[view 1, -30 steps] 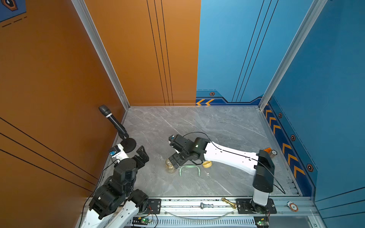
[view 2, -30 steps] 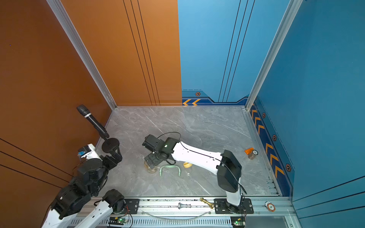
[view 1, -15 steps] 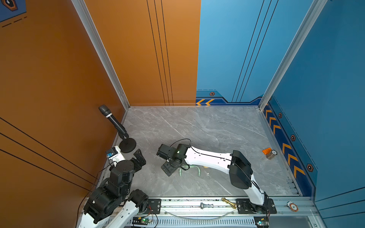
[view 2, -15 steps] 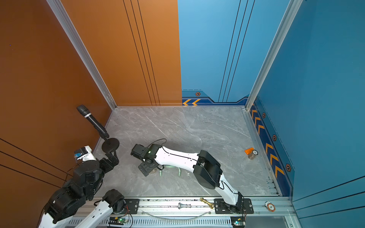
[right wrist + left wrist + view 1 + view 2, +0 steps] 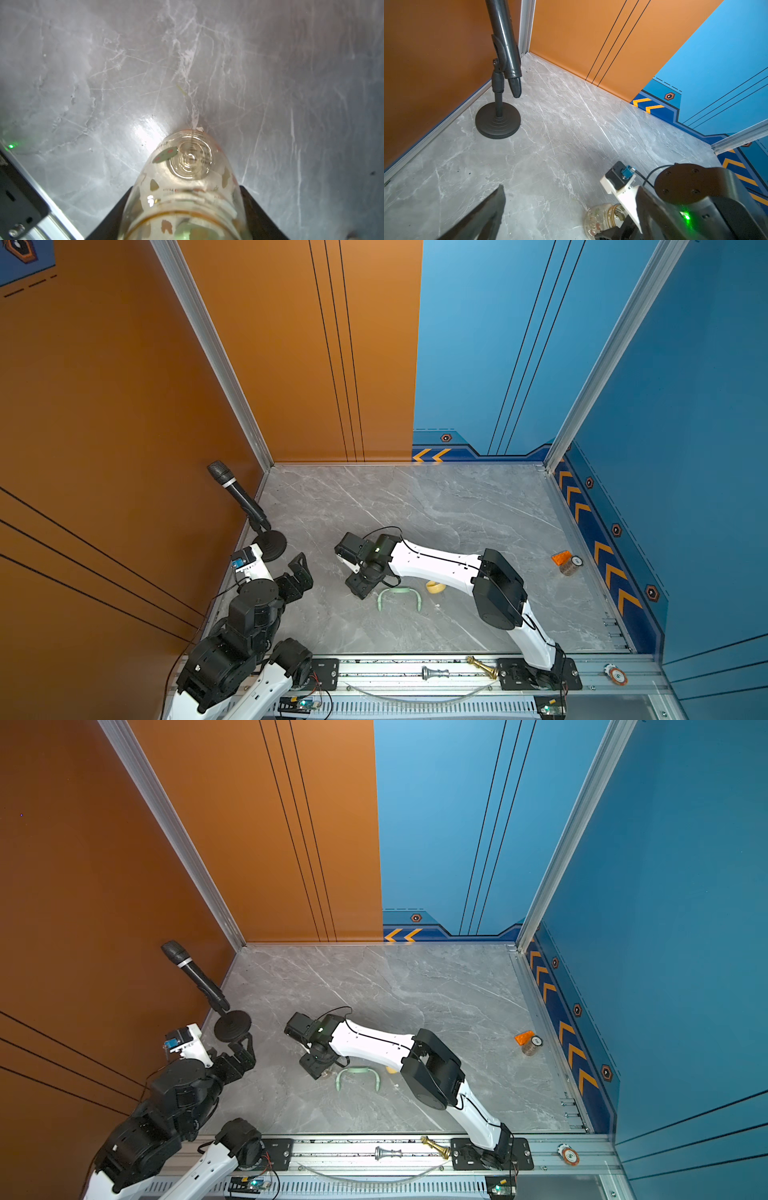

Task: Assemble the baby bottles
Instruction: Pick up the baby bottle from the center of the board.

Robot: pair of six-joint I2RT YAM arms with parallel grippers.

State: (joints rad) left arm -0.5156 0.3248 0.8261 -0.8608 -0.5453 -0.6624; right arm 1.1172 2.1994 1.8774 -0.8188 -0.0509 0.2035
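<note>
The clear squat bottle body (image 5: 187,176) lies on its side on the grey marble table, and my right gripper (image 5: 360,588) is closing on it near its threaded neck, one black finger (image 5: 255,207) against each side. From the left wrist the bottle (image 5: 602,218) pokes out under the right wrist. In both top views the gripper covers nearly all of it. The mint-green two-handled ring (image 5: 399,591) (image 5: 358,1070) lies just right of the gripper. The yellow screw collar (image 5: 435,587) sits beside the right forearm. My left gripper (image 5: 300,577) (image 5: 571,188) is open and empty, left of the bottle.
A microphone on a round black stand (image 5: 270,545) stands by the left wall. An orange piece and a small jar (image 5: 566,563) sit near the right wall. A silver chess piece (image 5: 434,673), a gold one (image 5: 482,666) and a chip (image 5: 615,675) lie on the front rail.
My right gripper came forward and down over the bottle, and its jaws narrowed round it. The bottle, ring and collar stayed put. My left arm shifted slightly and stayed open.
</note>
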